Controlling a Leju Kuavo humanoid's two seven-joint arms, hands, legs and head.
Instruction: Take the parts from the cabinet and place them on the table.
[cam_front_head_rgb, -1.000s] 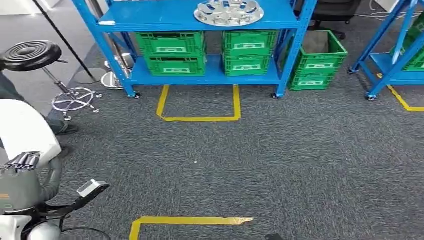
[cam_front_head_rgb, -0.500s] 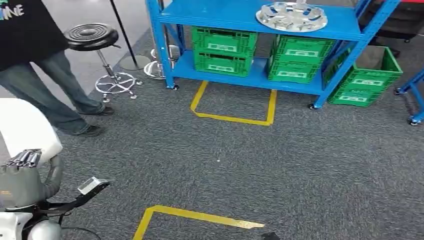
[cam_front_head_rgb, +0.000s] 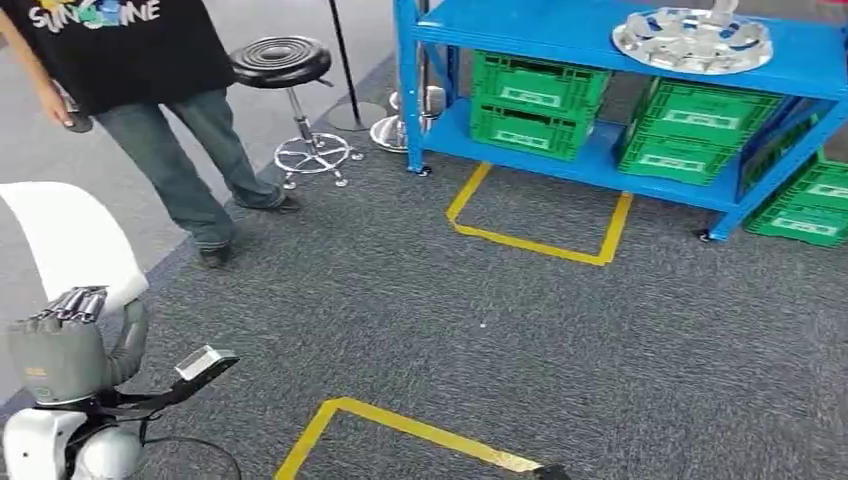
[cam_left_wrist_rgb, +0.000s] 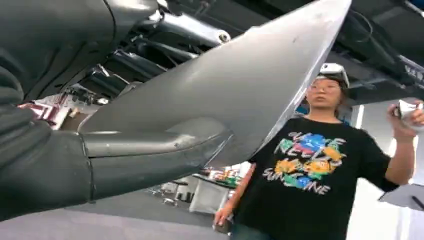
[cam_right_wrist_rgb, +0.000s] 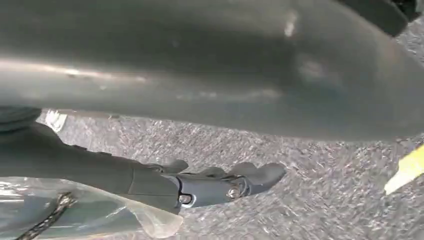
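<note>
My left hand (cam_front_head_rgb: 58, 352) is low at the left of the head view and grips a white curved panel part (cam_front_head_rgb: 72, 240) that rises above it. Close up in the left wrist view, the same pale panel (cam_left_wrist_rgb: 240, 85) lies across the hand's thick grey thumb (cam_left_wrist_rgb: 150, 145). My right hand (cam_right_wrist_rgb: 220, 186) hangs over the grey carpet with its dark fingers loosely stretched and nothing between them. A silver wheel-cover part (cam_front_head_rgb: 692, 40) lies on the blue cabinet's upper shelf (cam_front_head_rgb: 520, 30) at the far right.
A person in a black printed shirt (cam_front_head_rgb: 150, 100) stands at the far left beside a black stool (cam_front_head_rgb: 282, 62). Green crates (cam_front_head_rgb: 535, 90) fill the cabinet's lower shelf. Yellow tape marks (cam_front_head_rgb: 540, 245) lie on the carpet before the cabinet, and more tape (cam_front_head_rgb: 400, 425) lies near me.
The camera has turned left, so the cabinet and tape slid right in the picture and more of the person came into view. My left hand still holds the white panel.
</note>
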